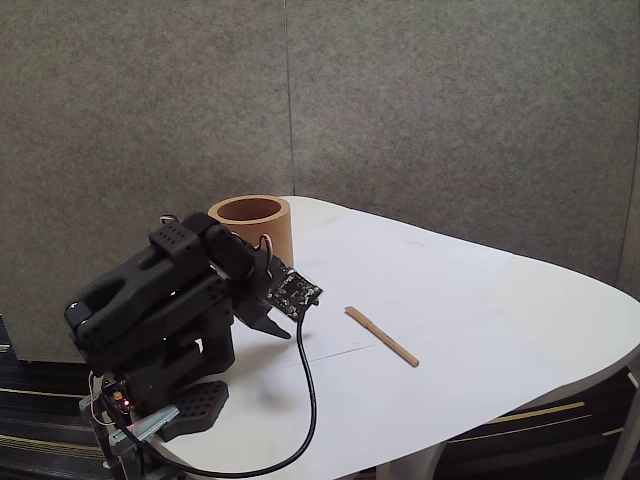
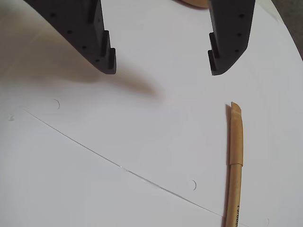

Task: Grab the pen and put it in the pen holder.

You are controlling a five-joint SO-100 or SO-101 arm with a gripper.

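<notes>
You're at the reach step: the end effector (image 2: 162,66) hangs spread and empty, the pen (image 2: 236,156) lies flat on the desk (image 1: 480,300). Next, bring the jaws over its shaft.

Fixed cam sits off the table's (image 1: 480,330) near side, a bit above it, looking down at an angle toward the grey wall, far enough back to catch the arm (image 1: 160,300), the cup (image 1: 250,225) and most of the tabletop. Wrist cam rides on the arm, pointing steeply down, very close to the surface, with the hand (image 2: 161,64) coming in from the top edge. Both catch the pen (image 1: 381,336) (image 2: 235,161) and the white patch around it.
</notes>
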